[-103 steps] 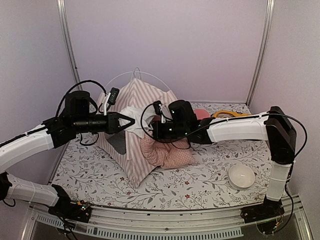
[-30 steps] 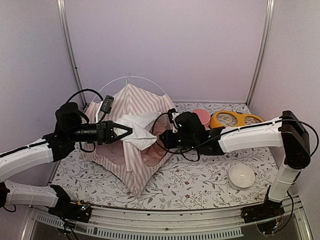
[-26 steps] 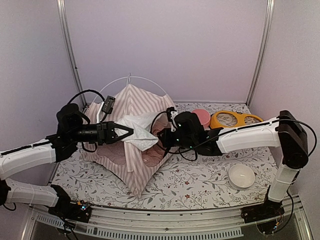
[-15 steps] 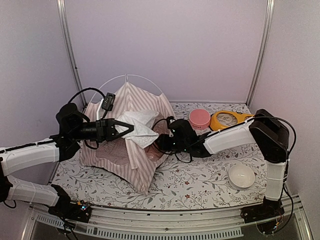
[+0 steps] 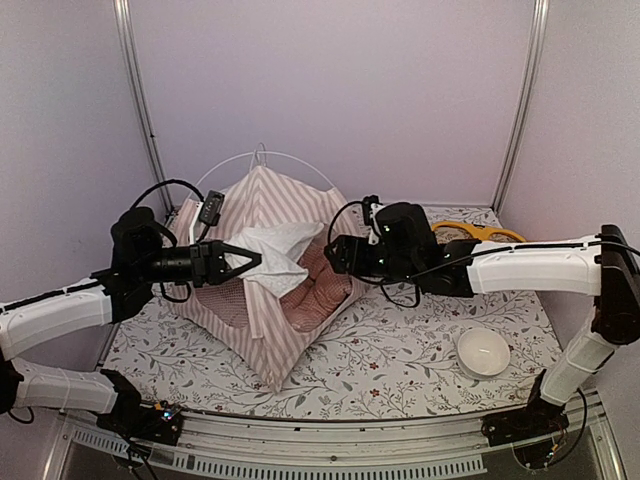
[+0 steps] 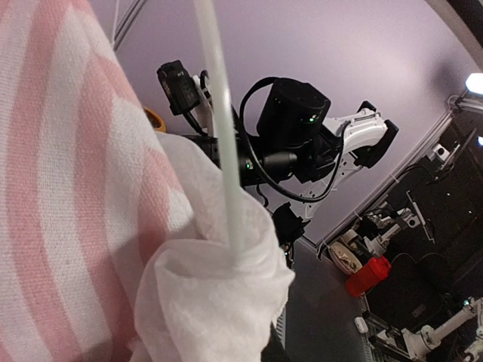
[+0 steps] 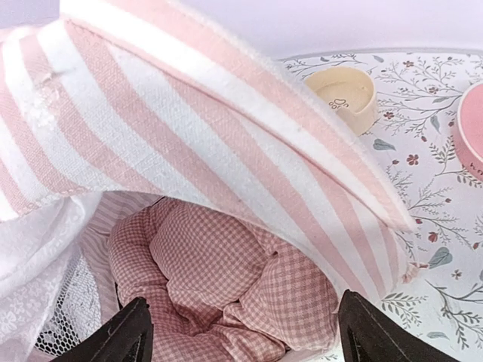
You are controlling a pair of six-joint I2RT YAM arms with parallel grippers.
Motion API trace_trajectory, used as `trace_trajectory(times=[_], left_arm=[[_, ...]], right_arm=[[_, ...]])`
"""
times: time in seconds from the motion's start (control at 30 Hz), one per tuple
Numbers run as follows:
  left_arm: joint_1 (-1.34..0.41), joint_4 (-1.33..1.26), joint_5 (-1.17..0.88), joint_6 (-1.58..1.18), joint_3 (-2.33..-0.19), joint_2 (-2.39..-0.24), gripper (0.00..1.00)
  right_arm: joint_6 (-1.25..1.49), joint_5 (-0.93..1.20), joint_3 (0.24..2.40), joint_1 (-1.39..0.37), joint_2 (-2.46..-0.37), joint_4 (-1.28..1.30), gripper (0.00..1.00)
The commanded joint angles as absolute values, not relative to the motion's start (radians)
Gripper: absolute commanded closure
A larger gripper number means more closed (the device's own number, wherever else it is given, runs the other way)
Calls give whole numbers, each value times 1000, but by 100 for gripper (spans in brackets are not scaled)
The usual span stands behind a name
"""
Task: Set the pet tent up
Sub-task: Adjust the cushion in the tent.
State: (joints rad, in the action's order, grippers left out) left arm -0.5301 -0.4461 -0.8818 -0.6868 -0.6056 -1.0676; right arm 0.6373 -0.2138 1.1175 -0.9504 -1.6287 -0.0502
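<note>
A cream bowl (image 7: 343,96) beyond the pet tent (image 7: 226,143) shows a paw-print mark.

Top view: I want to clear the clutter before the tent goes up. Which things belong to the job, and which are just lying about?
Job: pet tent, its white curtain pinched by the left fingers; checked cushion inside it.
Lying about: white bowl, yellow feeder, pink bowl.
</note>
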Motion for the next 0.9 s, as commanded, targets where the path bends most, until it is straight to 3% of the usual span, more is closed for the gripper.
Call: trace_trajectory(times=[0.0, 0.13, 0.43, 0.53, 0.7, 0.87], left_arm=[[-516, -429, -921, -698, -604, -1081, 100], [-517, -511, -995, -737, -611, -1109, 100], [-517, -503, -1023, -699, -648, -1160, 100], [-513, -452, -1005, -644, -675, -1176, 100], [-503, -442, -1021, -612, -729, -1215, 100], [-513, -530, -1091, -681, -777, -1258, 100]], right_arm=[[605, -309, 1104, -974, -1584, 59, 20], [532, -242, 1081, -1007, -1593, -3, 36], [492, 331, 1145, -1044, -1855, -287, 75], [521, 488, 1141, -1061, -1934, -373, 83], [552, 661, 1198, -1071, -2091, -366, 82], [525, 517, 1381, -1077, -2201, -100, 67]])
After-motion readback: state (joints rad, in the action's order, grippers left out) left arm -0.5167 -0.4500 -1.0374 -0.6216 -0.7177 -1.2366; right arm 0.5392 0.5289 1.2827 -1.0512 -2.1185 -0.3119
